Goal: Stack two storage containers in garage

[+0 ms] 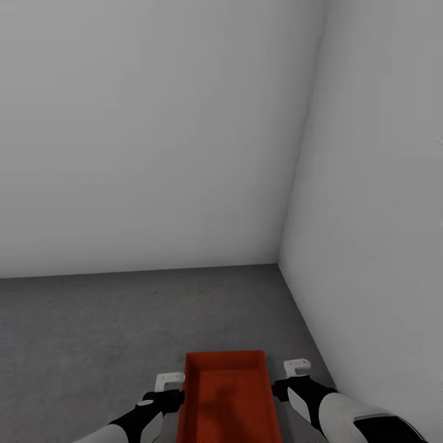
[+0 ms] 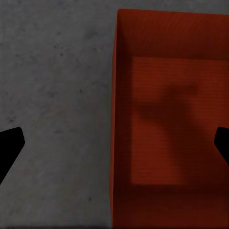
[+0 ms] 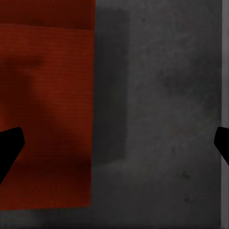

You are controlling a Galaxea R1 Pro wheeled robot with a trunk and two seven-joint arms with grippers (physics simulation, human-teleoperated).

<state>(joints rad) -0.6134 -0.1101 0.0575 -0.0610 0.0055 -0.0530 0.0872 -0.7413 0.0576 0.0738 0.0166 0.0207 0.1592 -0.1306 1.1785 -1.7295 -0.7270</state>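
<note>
Grey concrete floor [image 1: 92, 332], seemingly bearing an empty red-orange container [image 1: 226, 400].

Open grey floor [image 1: 92, 332] left of the red container [image 1: 226, 394]; white wall [image 1: 375, 246] close on its right.

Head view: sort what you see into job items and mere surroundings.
Job items:
- red-orange storage container
- dark grey concrete floor
- left gripper and right gripper, one at each side of it

Surroundings:
- white walls
</note>
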